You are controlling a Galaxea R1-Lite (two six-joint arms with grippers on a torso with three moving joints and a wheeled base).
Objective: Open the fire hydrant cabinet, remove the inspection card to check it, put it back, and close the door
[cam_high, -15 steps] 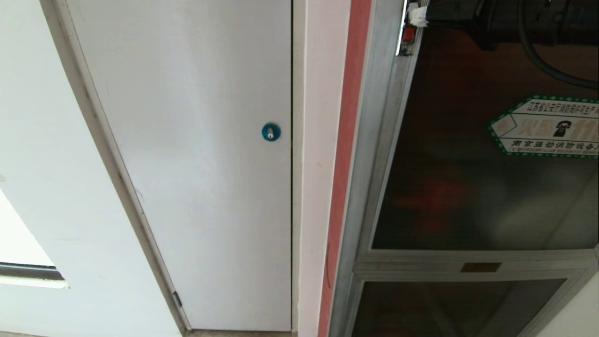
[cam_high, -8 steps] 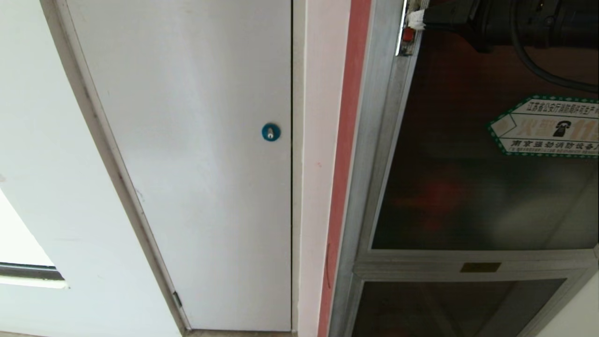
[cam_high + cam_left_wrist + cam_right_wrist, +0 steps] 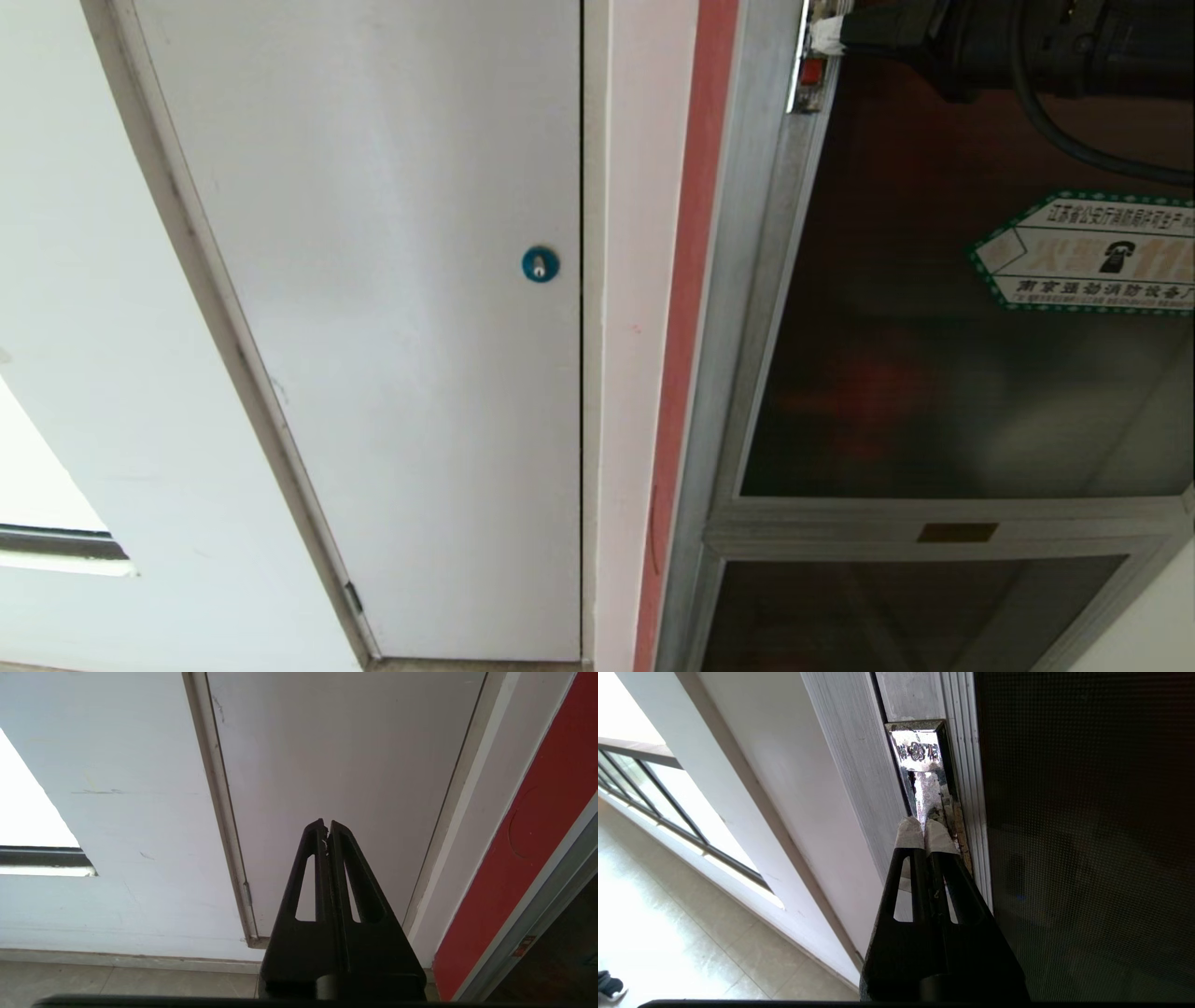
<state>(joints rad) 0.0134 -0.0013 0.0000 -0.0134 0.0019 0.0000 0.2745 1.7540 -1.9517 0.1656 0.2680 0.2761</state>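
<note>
The fire hydrant cabinet (image 3: 738, 280) fills the right of the head view, its silver frame beside a red strip. The door (image 3: 934, 327) is dark glass with a green-bordered sticker (image 3: 1088, 252), and it lies flat in its frame. My right gripper (image 3: 829, 33) is shut, its white-taped tips at the small red latch (image 3: 814, 70) on the door's upper left edge. In the right wrist view the right gripper (image 3: 925, 833) presses its tips into the shiny latch recess (image 3: 920, 751) beside the glass (image 3: 1087, 835). The left gripper (image 3: 327, 828) is shut and parked low. The inspection card is out of view.
A plain white door (image 3: 392, 327) with a blue round lock (image 3: 541, 264) stands left of the cabinet. A shorter dark glass panel (image 3: 887, 616) sits under the door. Tiled floor (image 3: 668, 928) and a low window (image 3: 644, 784) lie to the left.
The right arm has edged very slightly left along the top of the door. Its tips stay at the latch, and the door has not moved.
</note>
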